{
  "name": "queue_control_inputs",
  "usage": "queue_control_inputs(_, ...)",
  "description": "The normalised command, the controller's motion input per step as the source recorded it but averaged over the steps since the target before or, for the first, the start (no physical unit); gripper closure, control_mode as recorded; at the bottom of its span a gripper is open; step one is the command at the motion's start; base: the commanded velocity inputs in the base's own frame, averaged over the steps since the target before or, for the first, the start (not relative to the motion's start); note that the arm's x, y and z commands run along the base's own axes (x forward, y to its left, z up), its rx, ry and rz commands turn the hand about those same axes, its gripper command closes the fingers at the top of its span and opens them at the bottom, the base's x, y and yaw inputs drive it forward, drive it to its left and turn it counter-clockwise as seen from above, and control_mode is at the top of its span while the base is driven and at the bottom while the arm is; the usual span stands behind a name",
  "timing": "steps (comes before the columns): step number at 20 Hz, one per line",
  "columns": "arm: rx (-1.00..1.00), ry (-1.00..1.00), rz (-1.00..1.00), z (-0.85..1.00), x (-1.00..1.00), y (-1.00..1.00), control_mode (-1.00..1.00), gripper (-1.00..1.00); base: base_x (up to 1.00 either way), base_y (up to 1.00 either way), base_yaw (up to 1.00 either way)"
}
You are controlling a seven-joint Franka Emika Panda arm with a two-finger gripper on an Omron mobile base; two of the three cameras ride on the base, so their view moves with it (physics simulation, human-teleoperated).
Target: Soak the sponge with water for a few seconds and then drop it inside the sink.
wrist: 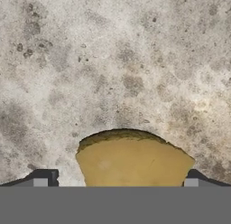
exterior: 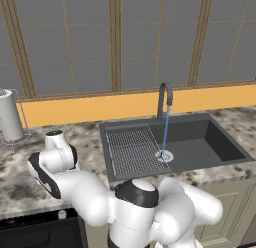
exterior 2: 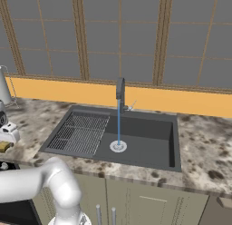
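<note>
Sponge: one small mustard-yellow block (wrist: 134,161) with a darker, rougher far edge is seen in the hand view. It is laid flat on the speckled grey-and-brown stone counter (wrist: 113,60), well to the left of the sink. A small yellow part of it (exterior 2: 4,146) is also seen at the left edge of the right base view.

Gripper: one two-finger gripper (wrist: 115,183) is held directly above the sponge. The jaws are opened wide, one dark finger tip (wrist: 41,179) at each side of the sponge. Nothing is gripped; whether the tips touch the sponge cannot be told.

Sink: one large dark grey rectangular basin (exterior: 210,142) is set into the counter. A ribbed grid drainboard (exterior: 131,149) is placed in its left part. One round silver drain (exterior: 164,155) is found on the floor.

Faucet: one dark arched faucet (exterior: 165,98) is mounted at the back edge of the sink.

Water: one thin light-blue stream (exterior: 165,132) is falling straight from the faucet onto the drain.

Paper towel: one white roll in a wire holder (exterior: 10,117) is stood at the back left of the counter.

Wall: a yellow-orange band (exterior: 100,108) is seen behind the counter, under grey panels with brown wooden frames (exterior: 116,42).
</note>
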Motion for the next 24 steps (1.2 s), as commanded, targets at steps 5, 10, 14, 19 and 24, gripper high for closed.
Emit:
queue_control_inputs(5, 0.0, 0.0, 0.0, -0.45, 0.0, 0.0, -1.0, -1.0, 0.0, 0.0, 0.0)
queue_control_inputs(10, 0.01, 0.01, 0.0, -0.12, 0.0, 0.0, -1.0, -1.0, 0.0, 0.0, 0.0)
queue_control_inputs(14, 0.0, 0.0, 0.0, 0.0, 0.0, 0.0, -1.0, -1.0, 0.0, 0.0, 0.0)
queue_control_inputs(19, 0.0, 0.0, 0.0, 0.0, 0.0, 0.0, -1.0, -1.0, 0.0, 0.0, 0.0)
queue_control_inputs(24, 0.0, 0.0, 0.0, 0.0, 0.0, 0.0, -1.0, 1.0, 0.0, 0.0, 0.0)
